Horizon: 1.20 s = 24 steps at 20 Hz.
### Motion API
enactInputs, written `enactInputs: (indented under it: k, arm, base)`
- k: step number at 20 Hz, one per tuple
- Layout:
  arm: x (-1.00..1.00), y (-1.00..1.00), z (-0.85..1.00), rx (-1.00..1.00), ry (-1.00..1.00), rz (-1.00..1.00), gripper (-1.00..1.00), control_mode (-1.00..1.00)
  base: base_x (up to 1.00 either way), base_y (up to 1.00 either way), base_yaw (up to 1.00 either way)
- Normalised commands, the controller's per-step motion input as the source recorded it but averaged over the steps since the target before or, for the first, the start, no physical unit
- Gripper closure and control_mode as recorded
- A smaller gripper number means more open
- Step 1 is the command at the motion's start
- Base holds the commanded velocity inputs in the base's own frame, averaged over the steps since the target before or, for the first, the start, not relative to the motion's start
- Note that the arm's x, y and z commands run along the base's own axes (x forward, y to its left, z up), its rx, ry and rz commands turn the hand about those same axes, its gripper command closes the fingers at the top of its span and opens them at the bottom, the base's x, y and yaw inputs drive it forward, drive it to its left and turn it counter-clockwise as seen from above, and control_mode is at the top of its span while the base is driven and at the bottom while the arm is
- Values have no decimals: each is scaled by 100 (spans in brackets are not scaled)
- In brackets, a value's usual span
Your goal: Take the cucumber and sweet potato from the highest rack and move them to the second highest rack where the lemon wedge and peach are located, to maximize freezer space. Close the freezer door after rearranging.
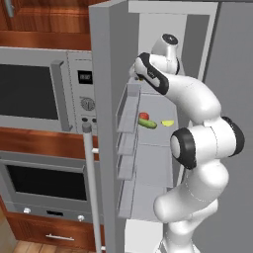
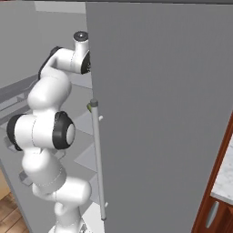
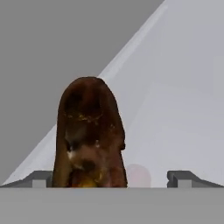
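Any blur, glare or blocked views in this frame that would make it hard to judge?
Left base view: evenly lit, no glare; cucumber small but legible. Right base view: freezer door blocks the shelves. Hand view: sweet potato looms close, softly textured, between the open fingers.

Wide-spread pincer (image 3: 111, 177) on the highest rack (image 1: 155, 88), with the sweet potato (image 3: 89, 135) standing between its fingertips, hard against the left one (image 3: 40, 178); bare pale floor between potato and right fingertip (image 3: 183, 178). Beyond the potato, open shelf floor to the far wall. On the left, freezer side wall close by, slanting across the hand view.

Second highest rack (image 1: 155, 136): cucumber (image 1: 147, 123), peach (image 1: 144, 116) and lemon wedge (image 1: 168, 123) bunched at the far part, bare floor nearer the front edge. Left of the opening, door bins (image 1: 129, 111) on the open freezer door (image 1: 101, 123). On the right, closed grey door (image 2: 159, 113) with handle (image 2: 98, 159), narrowing the approach.
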Motion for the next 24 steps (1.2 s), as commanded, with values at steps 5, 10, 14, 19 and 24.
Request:
enactInputs:
  k: [5,10,14,19,24]
  arm:
    - [40,1,-17,1,0,12,-100,-100]
    - [5,2,16,1,1,21,-100,-100]
    - [29,25,-14,-1,13,21,-100,-100]
    - [21,57,-56,-10,4,9,100,-100]
    - [4,29,-44,0,-8,16,100,-100]
  base:
    - [0,0,0]
    - [0,0,0]
    - [0,0,0]
    - [0,0,0]
    - [0,0,0]
